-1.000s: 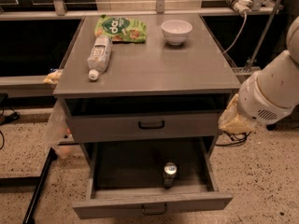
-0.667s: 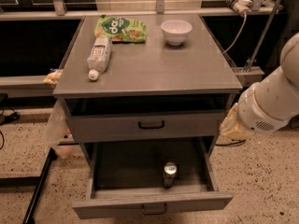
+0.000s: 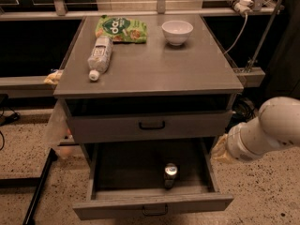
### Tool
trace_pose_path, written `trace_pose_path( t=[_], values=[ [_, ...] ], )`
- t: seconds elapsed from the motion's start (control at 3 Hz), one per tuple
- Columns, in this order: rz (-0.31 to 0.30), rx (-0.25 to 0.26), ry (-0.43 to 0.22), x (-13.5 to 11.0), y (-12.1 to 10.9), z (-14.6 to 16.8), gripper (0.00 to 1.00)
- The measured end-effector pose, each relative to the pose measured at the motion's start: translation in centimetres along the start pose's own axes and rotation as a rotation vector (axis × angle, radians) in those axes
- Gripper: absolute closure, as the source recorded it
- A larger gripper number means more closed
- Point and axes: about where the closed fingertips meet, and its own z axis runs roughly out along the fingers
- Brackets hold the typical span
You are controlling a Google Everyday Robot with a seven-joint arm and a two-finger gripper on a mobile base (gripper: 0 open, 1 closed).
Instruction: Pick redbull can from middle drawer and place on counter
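Observation:
The redbull can (image 3: 170, 173) stands upright in the open middle drawer (image 3: 152, 205), near its front and right of centre. Its silver top faces up. The counter (image 3: 154, 71) is the grey cabinet top above. My white arm shows, at the right edge beside the cabinet, level with the closed upper drawer (image 3: 150, 125). My gripper is in view too. The arm is apart from the can and to its right.
On the counter lie a plastic bottle (image 3: 99, 56) on its side, a green snack bag (image 3: 121, 29) and a white bowl (image 3: 177, 32). My yellowish gripper is by the cabinet's right side. A plastic bag (image 3: 56, 128) hangs at the left. The floor is speckled.
The white arm has moved down along the cabinet's right side. The can, the drawer and the counter items have not moved.

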Motion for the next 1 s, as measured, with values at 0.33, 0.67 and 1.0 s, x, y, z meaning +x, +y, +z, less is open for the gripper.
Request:
trace_pose_path(
  t=[0.33, 0.67, 1.0],
  values=[
    [0.05, -0.017, -0.069, 2.2, -0.1, 5.7, 1.0],
    [0.064, -0.052, -0.076, 2.8, 0.7, 7.8, 1.0],
    [0.063, -0.05, -0.076, 2.8, 0.7, 7.7, 1.0]
  ],
)
